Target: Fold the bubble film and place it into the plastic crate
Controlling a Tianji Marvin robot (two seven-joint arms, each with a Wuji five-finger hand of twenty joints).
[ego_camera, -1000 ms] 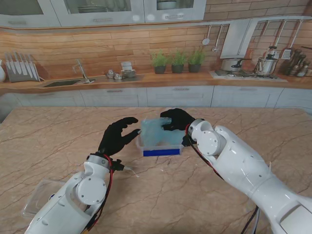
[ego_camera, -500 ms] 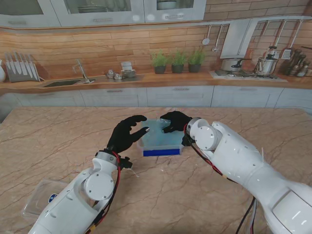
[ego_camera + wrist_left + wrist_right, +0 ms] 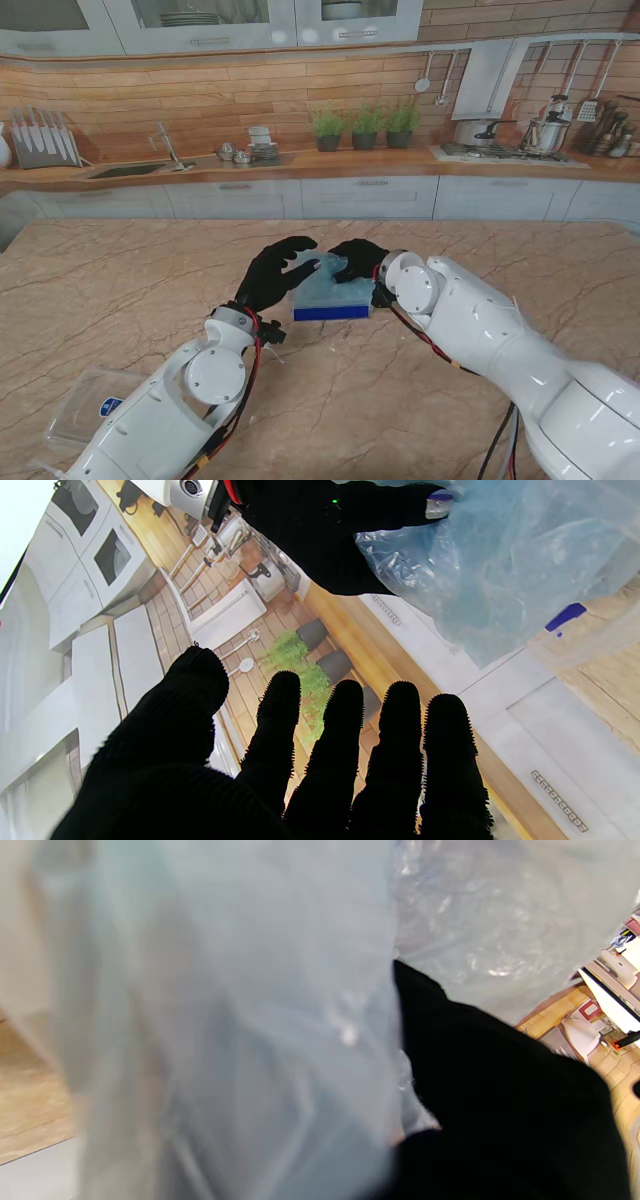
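Bubble film (image 3: 322, 278) sits in the plastic crate (image 3: 331, 311), pinned at 3 o'clock by the right hand (image 3: 357, 258); the left hand (image 3: 277, 274), spread and empty, hovers at 9.

Left hand (image 3: 281, 272) moved in over crate (image 3: 330, 305); bubble film (image 3: 328, 281) pressed lower.

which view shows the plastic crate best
The stand view: most of the plastic crate shows, blue front and bubble film inside. Left wrist catches only the film and a crate corner with its blue mark; in the right wrist view, film hides it.
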